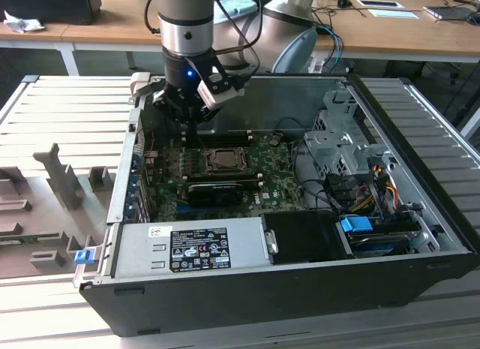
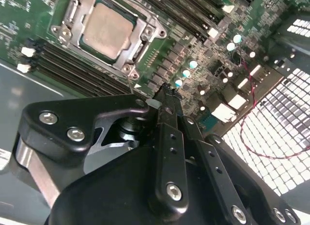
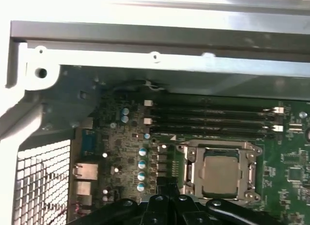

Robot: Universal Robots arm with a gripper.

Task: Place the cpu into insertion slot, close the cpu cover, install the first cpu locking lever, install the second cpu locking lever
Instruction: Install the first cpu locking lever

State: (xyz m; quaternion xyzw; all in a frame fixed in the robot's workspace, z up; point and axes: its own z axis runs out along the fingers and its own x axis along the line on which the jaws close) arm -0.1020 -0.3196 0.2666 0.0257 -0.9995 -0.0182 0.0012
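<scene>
My pincer [image 2: 164, 92] closed on nothing, hovering near the cpu cover [image 2: 145, 34], which lies down around the cpu [image 2: 105, 30]. Latching, I judge — push low, jaws joined, off the chip.

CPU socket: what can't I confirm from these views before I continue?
1. The locking levers: too thin and blurred in both wrist views to tell whether they are hooked.
2. The cpu: its underside and contacts lie hidden beneath it and the cpu cover.
3. The socket: too small in the exterior view for detail.
4. The socket's edge nearest the gripper: hidden by the gripper's body in the first wrist view.
</scene>
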